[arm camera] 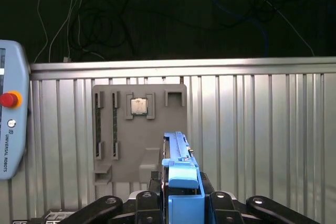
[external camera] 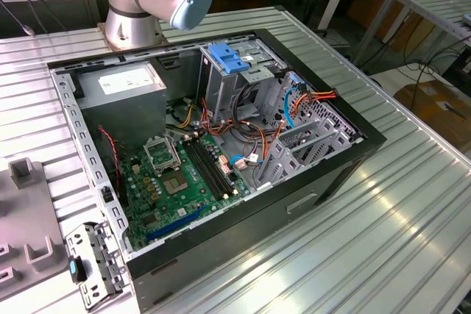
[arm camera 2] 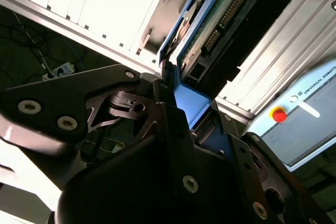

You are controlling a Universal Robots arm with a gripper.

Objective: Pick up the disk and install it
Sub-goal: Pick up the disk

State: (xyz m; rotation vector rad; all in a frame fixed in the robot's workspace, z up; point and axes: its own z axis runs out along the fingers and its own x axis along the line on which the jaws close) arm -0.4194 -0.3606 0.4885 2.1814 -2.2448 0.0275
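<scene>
Robot gripper [arm camera: 181, 195] holding the disk [arm camera: 177, 148] edge-on over a ribbed metal table [arm camera: 262, 129].
In both wrist views, the black jaws clamp the disk from both sides. A grey fixture plate [arm camera: 139, 124] lies beneath it. In the exterior view, an open computer case [external camera: 243, 233] rests on the table.

**Open case [external camera: 221, 237] on the bench [external camera: 397, 240].** You are looking into a case whose top is standing fully open. The drive cage [external camera: 221, 82] and a tangle of cables [external camera: 254, 126] are crowding its middle. The power supply [external camera: 118, 90] is filling the corner nearest the arm base [external camera: 132, 23]. The motherboard [external camera: 176, 185] is lying low, leaving room above. The bench along the exterior view's right edge is lying bare. In the first wrist view, the fixture plate [arm camera: 139, 145] and teach pendant [arm camera: 10, 124] are occupying the bench beyond the disk [arm camera: 176, 150] that your gripper [arm camera: 182, 190] is clamping.
</scene>
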